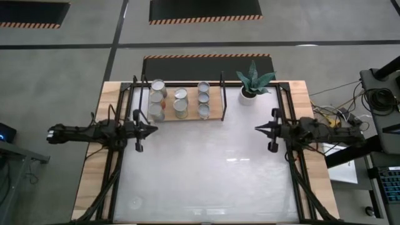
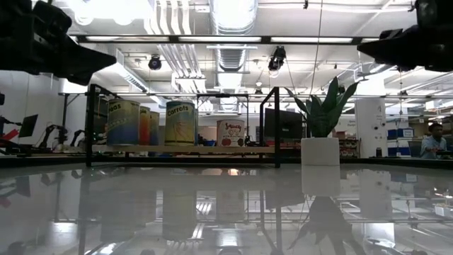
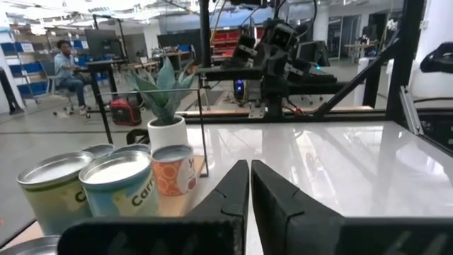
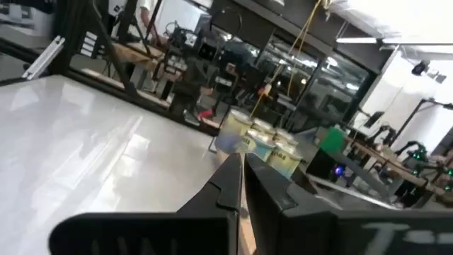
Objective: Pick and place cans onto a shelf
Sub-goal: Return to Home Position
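Several silver-topped cans (image 1: pixel 180 102) stand upright in rows on the wooden shelf (image 1: pixel 190 118) with its thin black frame, at the table's far side. The low view shows their labels (image 2: pixel 180 124) above the shelf board (image 2: pixel 184 149). My left gripper (image 1: pixel 156 130) is shut and holds nothing; it points level toward the table's right, just near of the shelf's left end. My right gripper (image 1: pixel 255 128) is also shut and holds nothing, pointing level toward the left, near of the plant. The left wrist view shows the cans (image 3: pixel 117 184) beside the shut fingers (image 3: pixel 249 164). The right wrist view shows them (image 4: pixel 262 145) beyond its shut fingers (image 4: pixel 239 157).
A white pot with a spiky green plant (image 1: pixel 252 84) stands right of the shelf at the far edge. The glossy white tabletop (image 1: pixel 206 169) stretches between the arms toward the near edge. Black frame rails (image 1: pixel 115 156) run along both sides. People sit in the room beyond (image 3: pixel 65 67).
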### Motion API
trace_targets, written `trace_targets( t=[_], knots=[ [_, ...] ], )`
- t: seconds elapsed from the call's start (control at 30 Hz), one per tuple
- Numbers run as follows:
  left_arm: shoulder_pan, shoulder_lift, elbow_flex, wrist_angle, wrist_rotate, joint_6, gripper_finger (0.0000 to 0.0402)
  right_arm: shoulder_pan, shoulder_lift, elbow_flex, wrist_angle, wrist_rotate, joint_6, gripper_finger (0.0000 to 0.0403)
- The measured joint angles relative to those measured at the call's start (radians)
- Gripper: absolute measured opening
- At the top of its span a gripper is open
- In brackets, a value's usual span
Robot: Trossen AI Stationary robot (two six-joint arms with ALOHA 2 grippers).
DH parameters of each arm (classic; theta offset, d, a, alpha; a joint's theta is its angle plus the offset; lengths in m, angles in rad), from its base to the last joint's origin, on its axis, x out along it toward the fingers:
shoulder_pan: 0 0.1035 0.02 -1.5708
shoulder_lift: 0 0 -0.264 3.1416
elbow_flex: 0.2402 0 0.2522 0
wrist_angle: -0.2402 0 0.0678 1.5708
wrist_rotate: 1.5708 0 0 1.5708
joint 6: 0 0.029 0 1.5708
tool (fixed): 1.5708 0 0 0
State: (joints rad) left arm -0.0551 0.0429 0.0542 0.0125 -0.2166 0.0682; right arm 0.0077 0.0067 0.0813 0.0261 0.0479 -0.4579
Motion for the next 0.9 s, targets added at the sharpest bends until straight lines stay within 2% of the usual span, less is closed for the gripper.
trace_targets(
  t=[0.17, 0.33, 0.4, 0.57, 0.9],
  knots=[
    [0.001, -0.014, -0.044, 0.04, 0.004, 0.0, 0.0, 0.0, 0.007, -0.068, 0.042, -0.014, -0.003, 0.0008],
    [0.0, -0.006, -0.044, 0.05, 0.018, 0.0, 0.0, -0.002, 0.008, -0.068, 0.01, -0.067, 0.063, 0.0008],
    [0.002, -0.002, -0.044, 0.04, -0.004, -0.009, 0.0, -0.001, 0.007, -0.068, 0.009, -0.046, 0.08, 0.0009],
    [0.002, 0.016, -0.038, 0.032, -0.012, -0.158, 0.0, -0.002, 0.013, -0.067, 0.0, 0.034, 0.113, 0.0009],
    [0.002, 0.028, -0.034, 0.038, -0.019, -0.161, 0.0, -0.002, 0.015, -0.067, -0.001, 0.036, 0.144, 0.0009]
  ],
)
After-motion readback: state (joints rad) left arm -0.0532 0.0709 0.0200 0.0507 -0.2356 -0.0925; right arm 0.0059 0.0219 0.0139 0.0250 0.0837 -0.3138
